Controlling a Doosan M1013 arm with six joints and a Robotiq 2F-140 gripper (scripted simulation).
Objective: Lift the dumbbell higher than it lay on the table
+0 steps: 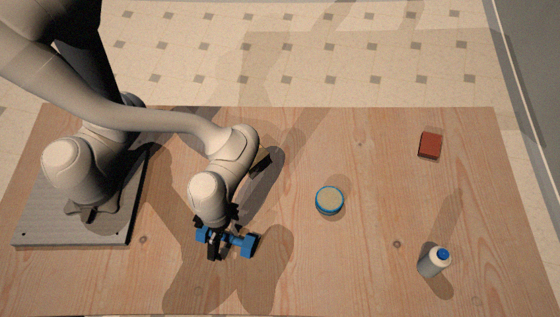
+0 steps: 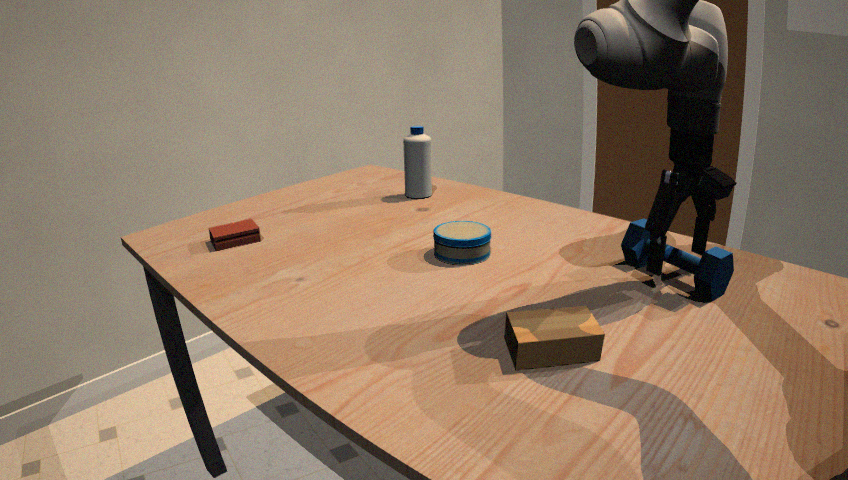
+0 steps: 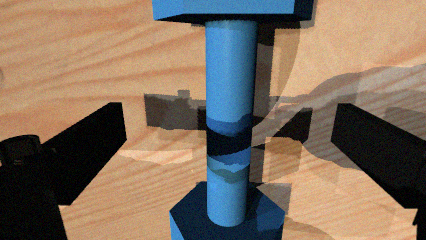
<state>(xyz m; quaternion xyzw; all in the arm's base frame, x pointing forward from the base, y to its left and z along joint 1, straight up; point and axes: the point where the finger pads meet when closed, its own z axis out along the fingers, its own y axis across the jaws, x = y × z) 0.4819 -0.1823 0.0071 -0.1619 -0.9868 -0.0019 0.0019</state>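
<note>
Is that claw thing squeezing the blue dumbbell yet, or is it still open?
Open. In the wrist view the gripper has a black finger on each side of the dumbbell bar, with bare wood between them and it.
</note>
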